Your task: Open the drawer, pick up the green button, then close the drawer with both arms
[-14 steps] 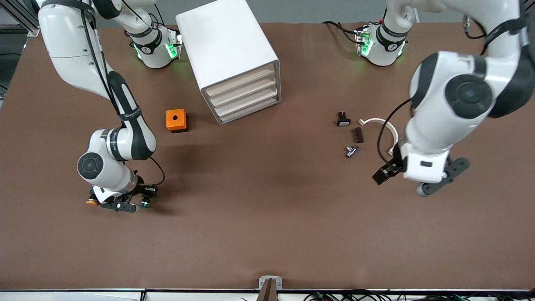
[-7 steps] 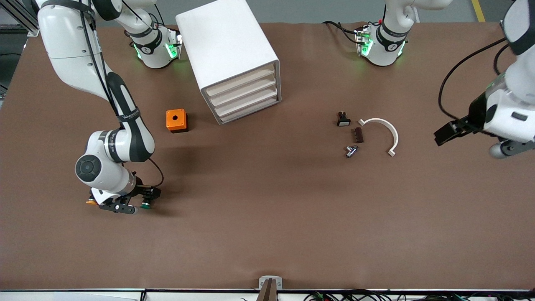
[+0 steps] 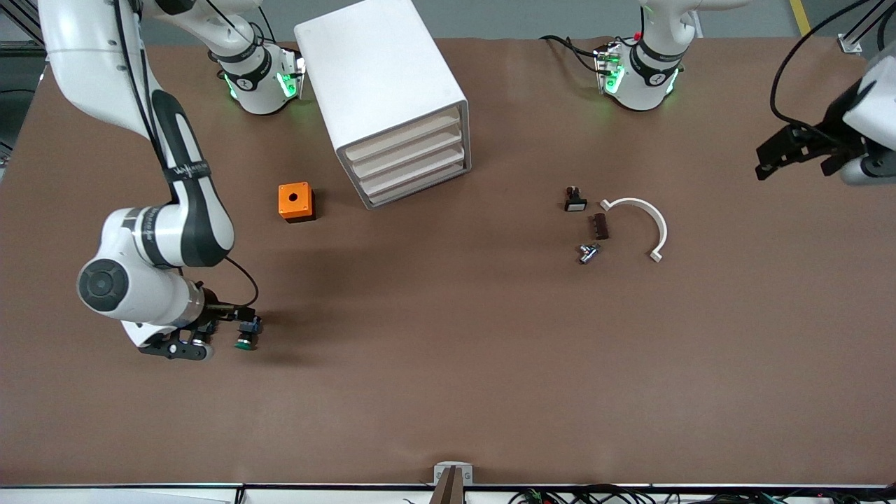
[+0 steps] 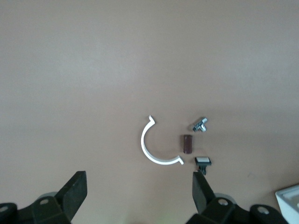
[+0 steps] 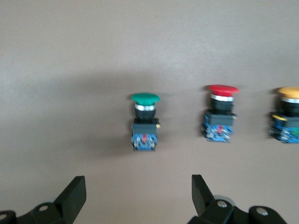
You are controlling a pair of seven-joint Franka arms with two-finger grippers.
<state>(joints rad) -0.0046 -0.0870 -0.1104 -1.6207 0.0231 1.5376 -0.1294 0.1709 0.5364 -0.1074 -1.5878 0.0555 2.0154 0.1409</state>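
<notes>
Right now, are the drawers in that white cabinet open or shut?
Shut. In the front view all the drawer fronts of the white cabinet sit level with its frame, none pulled out.

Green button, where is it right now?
The green button lies on the table at the right arm's end, beside the open right hand, next to the red button.

Front view high, faces bases; wrist views look straight down at table [image 3: 448, 364], closer.
</notes>
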